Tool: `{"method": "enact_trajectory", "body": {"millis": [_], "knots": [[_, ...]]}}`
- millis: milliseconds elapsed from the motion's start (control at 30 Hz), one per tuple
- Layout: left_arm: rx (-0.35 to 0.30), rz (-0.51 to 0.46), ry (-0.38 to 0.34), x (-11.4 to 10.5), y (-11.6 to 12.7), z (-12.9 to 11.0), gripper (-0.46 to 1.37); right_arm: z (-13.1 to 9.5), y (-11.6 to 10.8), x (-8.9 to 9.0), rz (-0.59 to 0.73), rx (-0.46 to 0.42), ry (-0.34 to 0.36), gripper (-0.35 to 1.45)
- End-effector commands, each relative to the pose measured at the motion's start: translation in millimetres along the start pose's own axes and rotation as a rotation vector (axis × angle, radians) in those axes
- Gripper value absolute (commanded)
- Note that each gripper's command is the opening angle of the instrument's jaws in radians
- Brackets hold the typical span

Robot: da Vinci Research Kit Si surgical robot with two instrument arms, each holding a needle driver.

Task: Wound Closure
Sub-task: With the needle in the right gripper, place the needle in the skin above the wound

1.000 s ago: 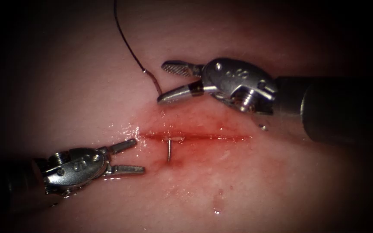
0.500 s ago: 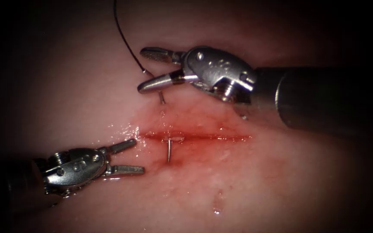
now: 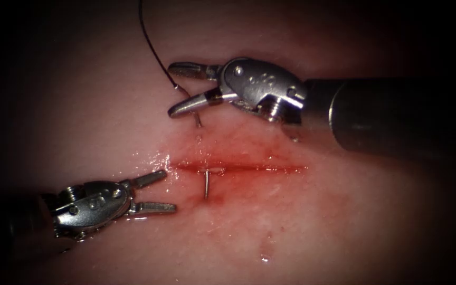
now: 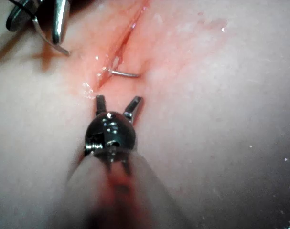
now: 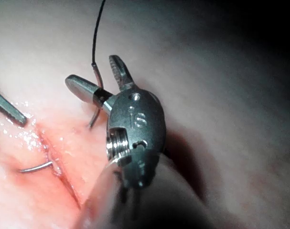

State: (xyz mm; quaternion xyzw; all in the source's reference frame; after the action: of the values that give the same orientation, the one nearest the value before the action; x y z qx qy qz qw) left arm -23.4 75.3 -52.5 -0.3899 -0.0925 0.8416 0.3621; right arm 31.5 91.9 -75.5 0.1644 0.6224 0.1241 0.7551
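Note:
The curved needle sits in the tissue near the cut's left end. One end of the needle sticks out just below the cut; the other end rises above it at the dark thread. My right tool is open, its jaws standing on either side of that upper end and holding nothing. In the right wrist view the right tool straddles the needle and the thread. My left tool is open and empty, left of the protruding end. The left tool faces the needle.
Red fluid stains the tissue around the cut, with a small spot lower down. The thread runs up out of the endoscope view. The right tool's dark shaft crosses the upper right.
The right tool has moved left and slightly up, bringing its open jaws around the needle's upper end, and they have narrowed a little. The left tool and the needle have not moved.

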Motion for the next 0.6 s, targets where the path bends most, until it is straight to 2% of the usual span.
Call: {"method": "enact_trajectory", "body": {"millis": [33, 200, 333, 367, 400, 433, 467, 600], "knots": [[-0.003, 0.000, 0.000, 0.0, 0.0, 0.0, 0.38, 0.1, 0.2, -0.2, 0.000, -0.004, -0.003, 1.02], [-0.003, 0.000, 0.000, 0.0, 0.0, 0.0, 0.36, 0.8, 0.4, -1.3, 0.017, -0.006, -0.011, 1.00], [-0.003, 0.000, 0.000, 0.0, 0.0, 0.0, 0.36, 1.0, 0.4, -1.7, 0.026, -0.003, -0.012, 0.90], [-0.004, 0.000, 0.000, 0.0, 0.0, 0.0, 0.36, 1.0, 0.4, -1.7, 0.030, 0.002, -0.010, 0.69], [-0.004, 0.000, 0.000, 0.0, 0.0, 0.0, 0.36, 1.0, 0.4, -1.7, 0.030, 0.005, -0.012, 0.57], [-0.004, 0.000, 0.000, 0.0, 0.0, 0.0, 0.35, 0.9, 0.4, -1.6, 0.030, 0.008, -0.006, 0.04], [-0.004, 0.000, 0.000, 0.0, 0.0, 0.0, 0.32, 0.7, 0.5, -1.4, 0.030, 0.010, 0.006, -0.35], [-0.004, 0.001, 0.000, -0.1, 0.1, 0.0, 0.25, 0.4, 0.8, -0.8, 0.041, -0.009, 0.017, -0.35]]}}
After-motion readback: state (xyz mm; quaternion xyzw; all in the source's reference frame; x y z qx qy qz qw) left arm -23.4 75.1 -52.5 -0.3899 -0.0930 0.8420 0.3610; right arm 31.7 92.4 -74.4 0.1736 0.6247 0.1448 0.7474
